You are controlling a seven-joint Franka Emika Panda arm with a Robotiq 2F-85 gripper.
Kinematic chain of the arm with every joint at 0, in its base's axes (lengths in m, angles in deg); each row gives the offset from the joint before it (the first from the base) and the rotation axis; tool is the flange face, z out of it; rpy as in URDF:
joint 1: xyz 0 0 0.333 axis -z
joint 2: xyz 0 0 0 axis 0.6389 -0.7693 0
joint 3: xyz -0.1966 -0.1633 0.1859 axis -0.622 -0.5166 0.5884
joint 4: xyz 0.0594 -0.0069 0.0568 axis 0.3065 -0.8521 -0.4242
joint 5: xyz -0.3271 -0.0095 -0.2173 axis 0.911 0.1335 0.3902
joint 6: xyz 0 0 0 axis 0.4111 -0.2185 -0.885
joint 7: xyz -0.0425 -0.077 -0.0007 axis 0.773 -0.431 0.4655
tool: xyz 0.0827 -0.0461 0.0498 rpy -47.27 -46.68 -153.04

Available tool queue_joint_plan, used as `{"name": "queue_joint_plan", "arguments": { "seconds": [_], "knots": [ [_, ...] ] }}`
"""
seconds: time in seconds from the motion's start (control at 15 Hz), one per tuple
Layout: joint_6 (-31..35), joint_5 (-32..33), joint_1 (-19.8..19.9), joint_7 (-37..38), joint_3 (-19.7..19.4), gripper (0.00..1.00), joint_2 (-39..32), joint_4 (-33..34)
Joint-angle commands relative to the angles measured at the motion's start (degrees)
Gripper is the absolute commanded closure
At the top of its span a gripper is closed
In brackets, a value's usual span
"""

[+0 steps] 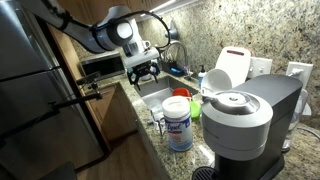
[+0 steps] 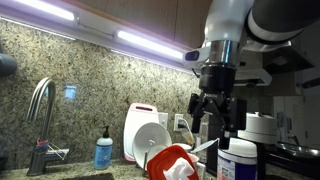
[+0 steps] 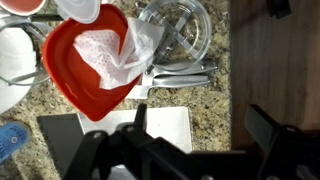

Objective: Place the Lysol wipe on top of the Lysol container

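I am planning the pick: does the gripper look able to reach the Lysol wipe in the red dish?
Probably yes. The Lysol wipe lies uncovered in the red dish. The gripper hangs above with jaws open. The glass jar and cutlery lie beside the dish, not over it.

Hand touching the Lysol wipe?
Apart. In an exterior view the hand hangs above the Lysol wipe lying in the red bowl, with clear air between them.

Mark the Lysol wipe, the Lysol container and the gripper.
Lysol wipe [image 3: 118, 52]: wrist view, middle of the crumpled white sheet.
Lysol container [image 1: 179, 128]: an exterior view, on its blue-printed label.
gripper [image 2: 213, 124]: an exterior view, midway between the open jaws.
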Motion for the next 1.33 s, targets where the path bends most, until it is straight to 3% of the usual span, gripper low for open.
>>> {"name": "queue_joint_plan", "arguments": {
  "seconds": [0.0, 0.6, 0.93, 1.27],
  "knots": [
    [-0.3, 5.8, -0.4, 0.5, 0.4, 0.00, -6.7, 6.9],
    [-8.8, 8.0, -0.8, 0.9, -0.1, 0.00, -19.0, 21.3],
    [-8.7, 11.5, -1.8, 3.9, -2.4, 0.00, -21.3, 24.0],
    [-6.8, 12.5, -0.2, 5.3, -2.7, 0.00, -22.8, 24.9]
  ]
}}
